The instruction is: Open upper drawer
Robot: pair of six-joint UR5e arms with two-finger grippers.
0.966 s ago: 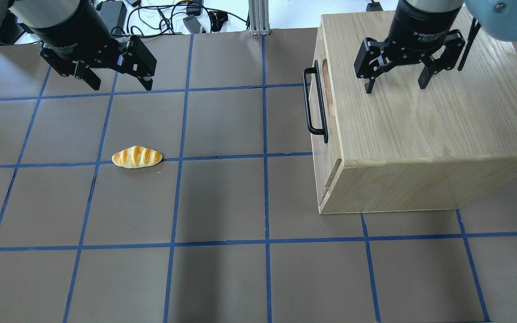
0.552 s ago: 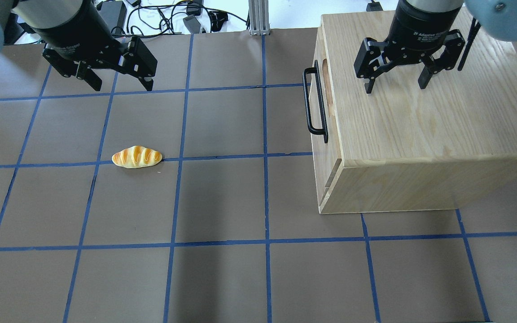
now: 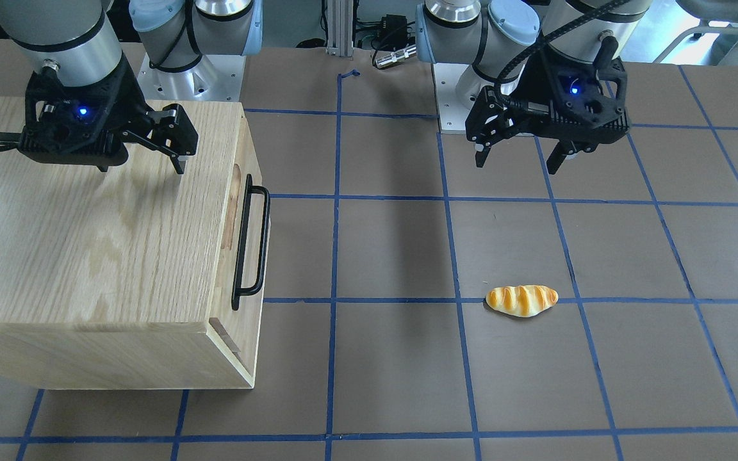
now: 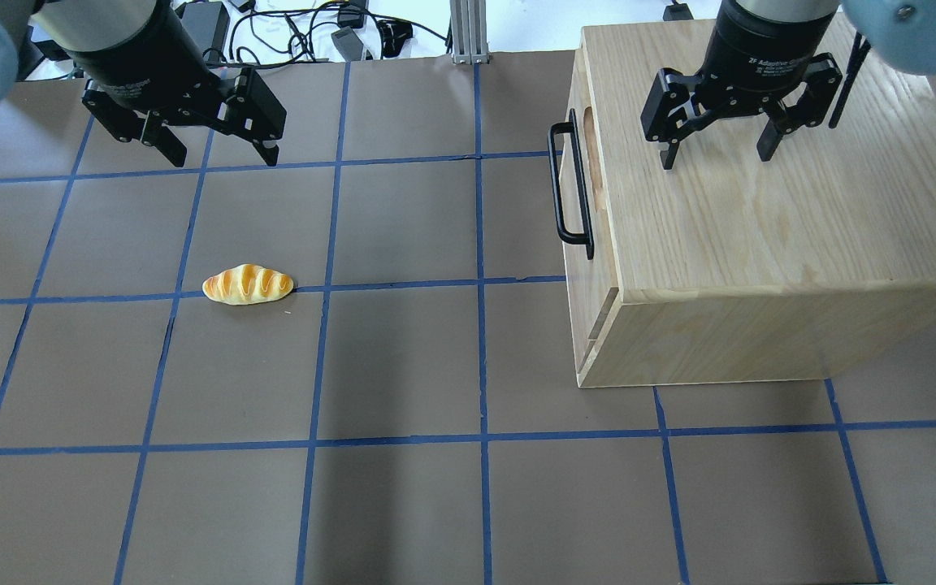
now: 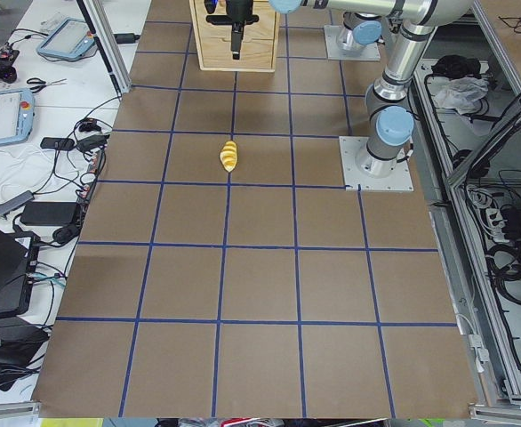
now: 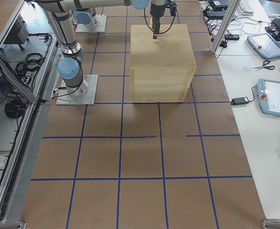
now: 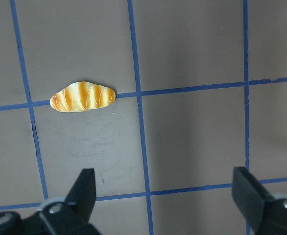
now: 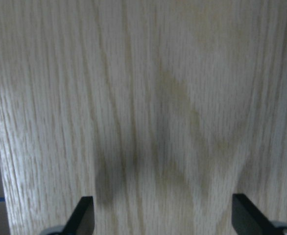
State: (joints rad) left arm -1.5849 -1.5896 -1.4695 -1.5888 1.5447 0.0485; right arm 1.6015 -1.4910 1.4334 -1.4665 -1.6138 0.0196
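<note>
The upper drawer [image 4: 600, 236] is closed in the light-oak cabinet [image 4: 760, 236]; its front faces the table's middle. Its black bar handle [image 4: 569, 185] and oval slot [image 4: 591, 146] show, also in the front-facing view, handle [image 3: 245, 250]. My right gripper [image 4: 716, 156] is open and empty above the cabinet top, behind the drawer front; its wrist view shows only oak grain between the fingers [image 8: 82, 218]. My left gripper [image 4: 220, 156] is open and empty above the table, far from the handle.
A striped bread roll [image 4: 248, 284] lies on the brown, blue-taped table [image 4: 403, 366], below the left gripper in the left wrist view [image 7: 83, 97]. Cables and power bricks [image 4: 314, 28] lie beyond the table's far edge.
My left gripper has barely moved, still open. The right gripper, the cabinet and the roll have not moved.
</note>
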